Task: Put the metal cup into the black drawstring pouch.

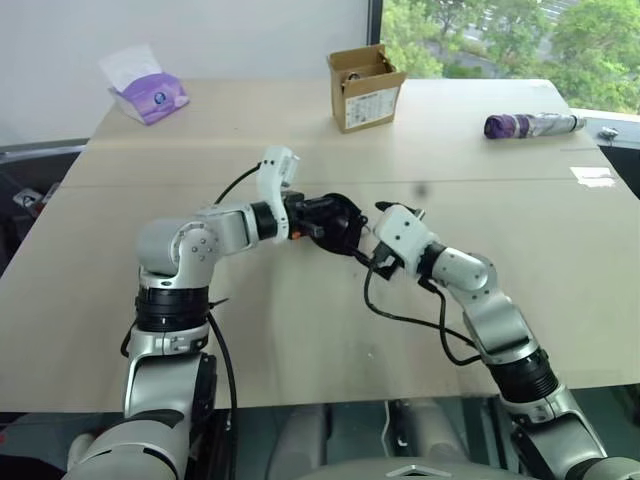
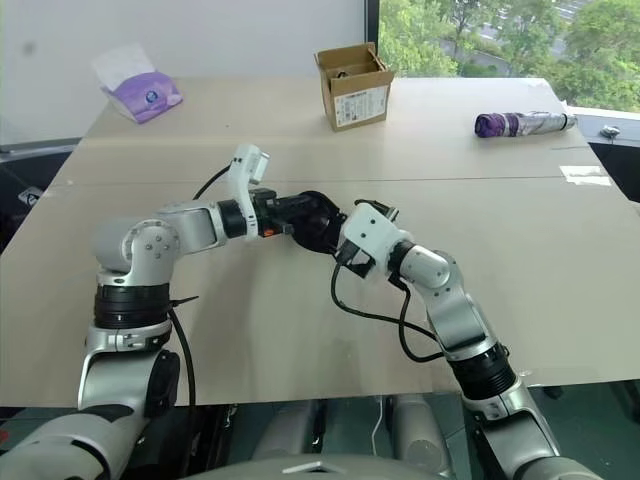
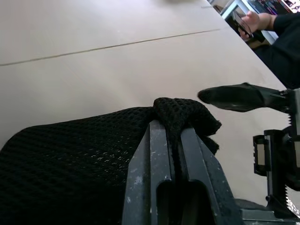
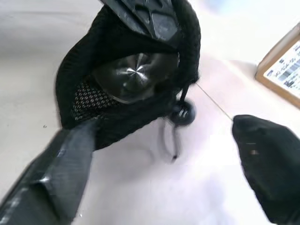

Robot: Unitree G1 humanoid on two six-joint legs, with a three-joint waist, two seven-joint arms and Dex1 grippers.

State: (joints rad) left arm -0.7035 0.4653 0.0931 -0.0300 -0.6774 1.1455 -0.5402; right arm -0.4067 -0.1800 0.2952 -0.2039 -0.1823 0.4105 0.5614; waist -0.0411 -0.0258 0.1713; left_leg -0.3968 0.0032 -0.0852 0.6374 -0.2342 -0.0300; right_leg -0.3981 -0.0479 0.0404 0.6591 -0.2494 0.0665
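The broad beige wooden worktop point(image 1: 300, 330) carries a small brown cardboard box point(image 1: 365, 88) near its far edge. Above the middle, the left end effector point(image 3: 172, 140) is clamped on the rim of the soft black mesh drawstring pouch point(image 4: 126, 112), held off the surface. The shiny silver steel cup point(image 4: 136, 75) sits inside the pouch. The right end effector point(image 4: 164, 154) stands wide open just beside the pouch mouth, gripping nothing.

Table point(image 1: 300, 330): tissue pack point(image 1: 146, 90) lying at far left corner; cardboard box point(image 1: 364, 88) standing at far centre; folded umbrella lying at far right. Drawstring pouch point(image 1: 335, 222) hanging mid-table between left gripper point(image 1: 312, 222) and right gripper point(image 1: 385, 222); metal cup point(image 4: 136, 75) sitting inside the pouch.
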